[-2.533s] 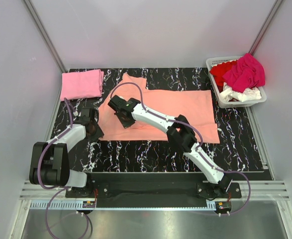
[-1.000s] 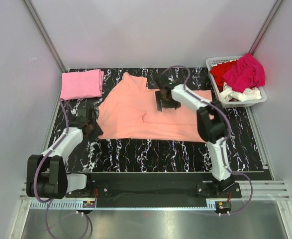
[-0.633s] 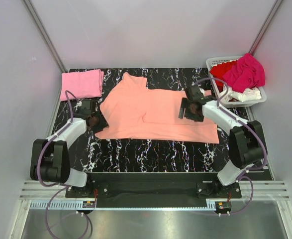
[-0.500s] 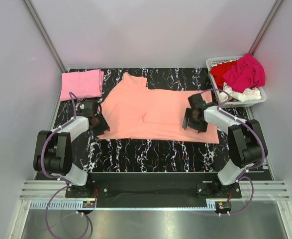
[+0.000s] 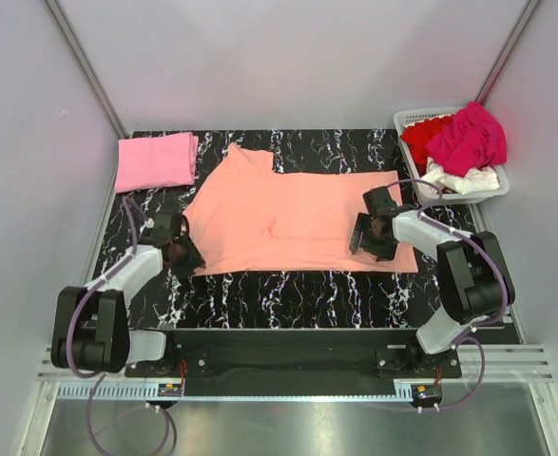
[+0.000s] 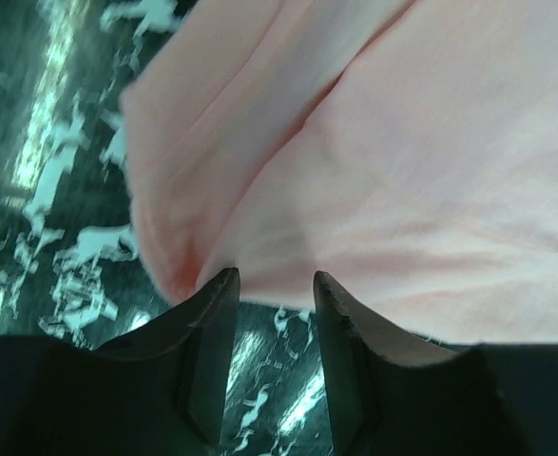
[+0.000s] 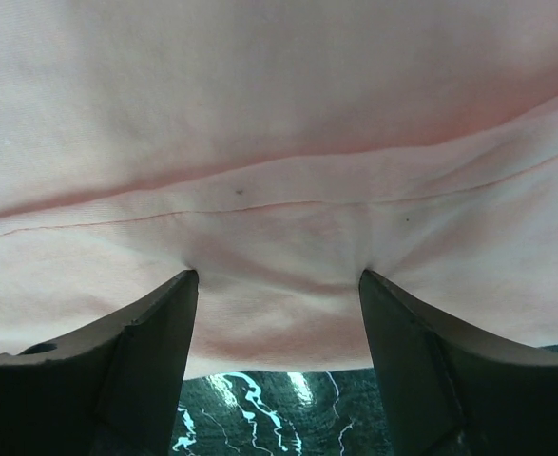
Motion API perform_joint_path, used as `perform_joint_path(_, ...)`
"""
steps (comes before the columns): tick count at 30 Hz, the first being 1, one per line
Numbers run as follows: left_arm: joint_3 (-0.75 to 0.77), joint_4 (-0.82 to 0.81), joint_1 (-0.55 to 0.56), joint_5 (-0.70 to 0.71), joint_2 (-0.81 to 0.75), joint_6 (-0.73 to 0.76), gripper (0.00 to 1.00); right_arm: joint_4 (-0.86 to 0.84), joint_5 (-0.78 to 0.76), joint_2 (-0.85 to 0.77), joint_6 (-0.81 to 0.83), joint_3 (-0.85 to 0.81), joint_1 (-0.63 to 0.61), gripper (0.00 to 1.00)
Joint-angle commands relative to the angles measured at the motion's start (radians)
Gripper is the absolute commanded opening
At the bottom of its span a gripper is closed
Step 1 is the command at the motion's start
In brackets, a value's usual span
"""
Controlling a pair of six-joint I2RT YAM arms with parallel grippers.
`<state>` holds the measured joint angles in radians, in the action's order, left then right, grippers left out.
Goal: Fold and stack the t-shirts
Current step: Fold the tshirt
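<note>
A salmon-orange t-shirt lies spread flat across the middle of the black marbled table. My left gripper sits low at its lower left corner. In the left wrist view those jaws are open, tips at the shirt's hem, with bare table between them. My right gripper rests on the shirt's right part. Its jaws are open wide and both tips press into the fabric, which puckers at them. A folded light pink t-shirt lies at the back left.
A white slatted basket stands at the back right corner with magenta, red and white t-shirts heaped in it. Grey walls close in both sides, and a metal rail runs along the near edge.
My right gripper slid from the shirt's middle to its right part, and the fabric now lies flatter. The left gripper stayed by the lower left corner, shifting only slightly.
</note>
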<state>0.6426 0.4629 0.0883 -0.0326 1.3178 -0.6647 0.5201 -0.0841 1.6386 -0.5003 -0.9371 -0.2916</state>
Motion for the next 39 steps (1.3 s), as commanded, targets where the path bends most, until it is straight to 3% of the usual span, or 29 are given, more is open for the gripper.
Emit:
perform_joint_path(1, -0.046, 0.063, 0.007, 0.026, -0.141, -0.062, 0.43, 0.049, 0.032, -0.039, -0.053, 0.063, 0.005, 0.76)
perform_joint_path(7, -0.032, 0.154, 0.007, 0.105, -0.230, -0.052, 0.44, 0.050, 0.076, -0.069, -0.092, 0.112, 0.002, 0.77)
perform_joint_path(13, 0.021, 0.111, 0.047, 0.068, -0.288, -0.042, 0.43, 0.133, 0.038, -0.115, -0.046, -0.056, -0.004, 0.77)
perform_joint_path(18, 0.095, 0.053, 0.142, -0.004, -0.221, -0.022, 0.42, 0.158, 0.135, -0.138, -0.058, -0.144, -0.124, 0.68)
perform_joint_path(22, 0.106, -0.019, 0.229, -0.035, -0.129, -0.058, 0.40, 0.097, 0.289, -0.111, -0.098, -0.123, -0.219, 0.46)
perform_joint_path(23, 0.104, -0.032, 0.252, -0.041, -0.120, -0.067, 0.41, 0.060, 0.315, -0.103, -0.118, -0.105, -0.221, 0.34)
perform_joint_path(27, 0.059, -0.096, 0.269, -0.087, -0.074, -0.101, 0.41, 0.017, 0.348, -0.082, -0.123, -0.023, -0.219, 0.21)
perform_joint_path(31, 0.028, -0.099, 0.266, -0.043, -0.031, -0.087, 0.40, 0.001, 0.313, -0.079, -0.100, 0.061, -0.151, 0.20)
perform_joint_path(33, 0.009, -0.102, 0.248, -0.018, -0.009, -0.070, 0.40, -0.077, 0.404, -0.077, -0.084, 0.127, -0.068, 0.19)
perform_joint_path(34, 0.003, -0.110, 0.239, -0.018, 0.001, -0.062, 0.40, -0.087, 0.443, -0.076, -0.086, 0.136, -0.005, 0.18)
perform_joint_path(39, -0.009, -0.078, 0.160, 0.030, 0.072, 0.000, 0.40, -0.035, 0.397, -0.043, -0.037, 0.130, 0.080, 0.18)
